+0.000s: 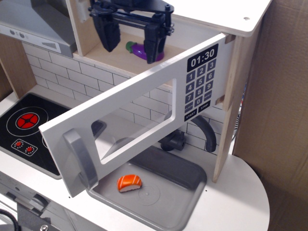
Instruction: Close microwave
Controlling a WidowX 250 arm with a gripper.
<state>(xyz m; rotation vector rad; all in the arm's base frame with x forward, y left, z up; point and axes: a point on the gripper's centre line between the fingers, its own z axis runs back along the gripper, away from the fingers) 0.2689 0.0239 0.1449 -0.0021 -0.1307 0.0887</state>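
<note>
my gripper [132,41]: up at the back edge of the worktop, in front of the microwave's open cavity; fingers point down, spread wide, nothing between them.
my fingers: left-hand one in view [108,31] and right-hand one [155,43] both dark, hanging approx. parallel; the right one overlaps the eggplant in this view, can't tell if touching.
my arm: comes in from the top edge of frame, only the wrist block shows, rest cut off.
microwave [144,103]: mounted above the back-right part of the worktop, over the sink; door swung wide open toward the front-left, hinged at the right by the keypad w/ 01:30 clock.
door handle [79,156]: grey bar at the door's free end, out over the front edge, well apart from my gripper.
eggplant [139,50]: purple w/ green cap, lying inside the cavity, partly hidden by my finger.
sink [185,202]: grey basin, front-centre, under the door.
sushi piece [129,183]: orange/white, in the sink's left part.
faucet [204,132]: grey, behind the sink.
stove [24,127]: black, left edge, red burner.
</note>
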